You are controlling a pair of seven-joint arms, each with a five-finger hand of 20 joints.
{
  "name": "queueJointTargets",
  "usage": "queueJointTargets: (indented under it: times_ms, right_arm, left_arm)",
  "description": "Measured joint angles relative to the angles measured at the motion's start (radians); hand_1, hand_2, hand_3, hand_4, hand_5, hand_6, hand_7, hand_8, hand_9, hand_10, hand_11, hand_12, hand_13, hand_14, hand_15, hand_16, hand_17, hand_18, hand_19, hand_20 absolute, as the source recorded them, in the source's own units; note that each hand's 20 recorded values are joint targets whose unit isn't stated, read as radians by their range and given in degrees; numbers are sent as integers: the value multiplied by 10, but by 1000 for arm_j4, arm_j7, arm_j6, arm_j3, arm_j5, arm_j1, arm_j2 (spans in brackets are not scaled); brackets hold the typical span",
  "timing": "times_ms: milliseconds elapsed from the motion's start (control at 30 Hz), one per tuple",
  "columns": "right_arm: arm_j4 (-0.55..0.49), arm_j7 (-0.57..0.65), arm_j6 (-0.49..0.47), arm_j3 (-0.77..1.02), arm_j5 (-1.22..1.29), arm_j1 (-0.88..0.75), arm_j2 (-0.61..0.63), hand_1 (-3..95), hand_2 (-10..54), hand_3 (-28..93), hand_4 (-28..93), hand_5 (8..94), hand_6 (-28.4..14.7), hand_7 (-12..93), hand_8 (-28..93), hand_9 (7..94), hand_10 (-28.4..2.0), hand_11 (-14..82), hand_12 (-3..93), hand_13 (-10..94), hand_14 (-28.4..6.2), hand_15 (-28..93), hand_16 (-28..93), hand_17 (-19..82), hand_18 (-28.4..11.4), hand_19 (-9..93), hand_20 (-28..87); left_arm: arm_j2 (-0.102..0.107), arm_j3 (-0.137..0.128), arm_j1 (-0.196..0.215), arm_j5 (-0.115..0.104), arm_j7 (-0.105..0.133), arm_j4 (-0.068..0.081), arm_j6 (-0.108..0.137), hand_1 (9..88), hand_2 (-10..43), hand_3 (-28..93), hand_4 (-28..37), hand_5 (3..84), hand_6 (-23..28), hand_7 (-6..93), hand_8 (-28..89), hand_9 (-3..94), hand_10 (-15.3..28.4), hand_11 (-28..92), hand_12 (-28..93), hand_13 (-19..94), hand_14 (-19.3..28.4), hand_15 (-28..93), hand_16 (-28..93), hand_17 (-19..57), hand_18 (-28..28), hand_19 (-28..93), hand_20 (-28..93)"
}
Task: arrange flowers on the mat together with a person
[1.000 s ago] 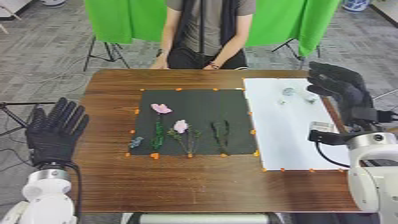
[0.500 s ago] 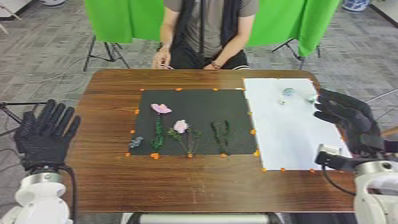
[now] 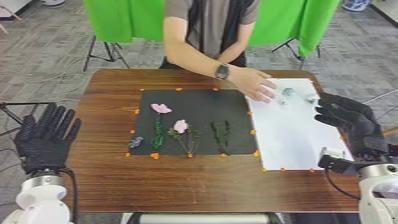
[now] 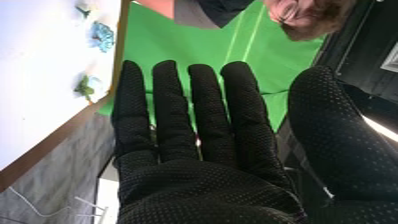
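Pink flowers (image 3: 161, 108), a blue flower (image 3: 136, 143) and green stems (image 3: 216, 136) are laid out on the black mat (image 3: 191, 100); small pale-blue flowers (image 3: 288, 91) are placed at the far end of the white sheet (image 3: 293, 135), with a person's hand (image 3: 253, 82) held near them. Left hand (image 3: 44, 150) is held left of the bench (image 3: 213, 185), right hand (image 3: 354, 125) by the sheet's right edge, fingers extended and nothing gripped on both.

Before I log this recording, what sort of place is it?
Probably a robotics lab or filming studio: a green backdrop hangs behind the table, a tripod stands nearby, and cables run over the grey floor.
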Motion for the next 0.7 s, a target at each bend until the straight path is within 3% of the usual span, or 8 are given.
queueJointTargets:
  times_ms: [333, 533, 700]
  right_arm:
    - [-6, -4, -38, 22, 14, -23, -20, 285, 78, 823, -267, 469, -27, 142, -121, 484, -120, 74, 109, 419, -123, 135, 141, 189, -162, 413, 172]
    - [0, 30, 75, -103, 13, 4, 32, 286, 80, 820, -267, 468, -28, 140, -121, 484, -120, 73, 108, 418, -124, 134, 141, 189, -163, 413, 171]
    - [14, 51, 42, -162, -4, 74, 43, 285, 81, 820, -266, 467, -28, 141, -121, 483, -120, 75, 109, 418, -124, 135, 141, 189, -163, 411, 170]
  left_arm:
    - [0, 5, 1, 0, 0, -6, 0, 243, 158, 738, -283, 441, 87, 90, -93, 364, 127, 165, 48, 292, 133, 244, -75, -47, 151, 392, 74]
    - [2, 35, -17, 5, -9, -2, -2, 244, 159, 737, -283, 442, 87, 91, -93, 366, 128, 165, 47, 293, 135, 246, -75, -49, 153, 394, 75]
    - [3, 37, -22, 10, -21, -2, -7, 244, 159, 737, -283, 443, 87, 91, -94, 367, 128, 165, 46, 293, 135, 247, -75, -49, 154, 394, 75]
